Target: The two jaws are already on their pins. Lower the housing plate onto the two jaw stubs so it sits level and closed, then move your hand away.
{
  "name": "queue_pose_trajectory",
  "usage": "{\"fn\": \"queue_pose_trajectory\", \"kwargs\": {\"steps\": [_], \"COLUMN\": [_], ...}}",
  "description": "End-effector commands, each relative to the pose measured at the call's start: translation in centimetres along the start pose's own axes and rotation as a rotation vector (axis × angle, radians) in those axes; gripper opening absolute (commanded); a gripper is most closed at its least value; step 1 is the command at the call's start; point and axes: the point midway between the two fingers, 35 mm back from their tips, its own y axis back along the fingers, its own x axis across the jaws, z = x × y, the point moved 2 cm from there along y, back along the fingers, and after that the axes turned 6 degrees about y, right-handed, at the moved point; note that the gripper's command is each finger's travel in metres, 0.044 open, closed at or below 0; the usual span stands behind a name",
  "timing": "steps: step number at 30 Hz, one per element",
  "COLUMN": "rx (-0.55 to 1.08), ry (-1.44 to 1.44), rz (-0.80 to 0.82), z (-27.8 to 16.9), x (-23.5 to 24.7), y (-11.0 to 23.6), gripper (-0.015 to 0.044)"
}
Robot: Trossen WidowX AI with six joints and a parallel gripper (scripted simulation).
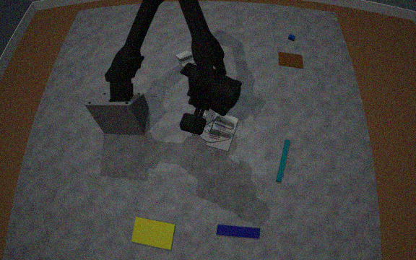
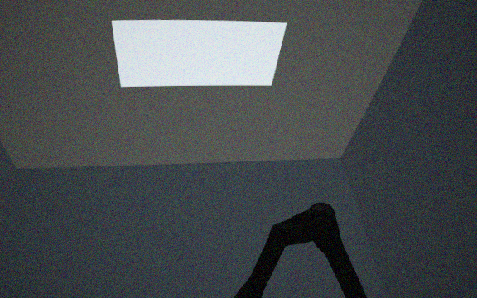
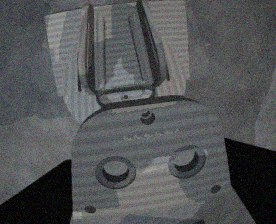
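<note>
- In the top view, the arm [image 1: 208,50] [image 2: 325,225] is reached in from the far side, and its gripper [image 1: 198,120] [image 3: 146,157] is held over the left edge of a pale base plate [image 1: 226,143] [image 3: 175,30], around the middle of the mat [image 1: 85,202].
- The housing plate is largely hidden there by the gripper; its height cannot be told.
- To the left, a grey block [image 1: 119,119] is seen under another part of the arm.
- A yellow rectangle [image 1: 153,233] is placed near left, a dark blue bar [image 1: 237,231] near and right of it, a teal bar [image 1: 282,160] at right, an orange-brown rectangle [image 1: 290,60] and a small blue cube [image 1: 292,37] far right.
- In the exterior view, only arm links are shown below a bright ceiling panel [image 2: 197,54]; the gripper is out of sight.
- In the wrist view, the housing plate [image 3: 149,145], with two round holes, is clamped between the dark fingers.
- Beyond its rounded edge, the base plate and two long raised parts are seen; seating cannot be confirmed.
</note>
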Motion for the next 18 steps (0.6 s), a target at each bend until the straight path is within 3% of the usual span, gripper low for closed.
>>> {"fn": "queue_pose_trajectory", "kwargs": {"steps": [1, 18], "rx": [-0.004, -0.004], "ry": [-0.004, -0.002], "rz": [0.002, 0.002], "z": [0.1, -0.9], "x": [0.0, 0.8], "y": [0.0, 0.0], "gripper": [0.0351, 0.0351]}}
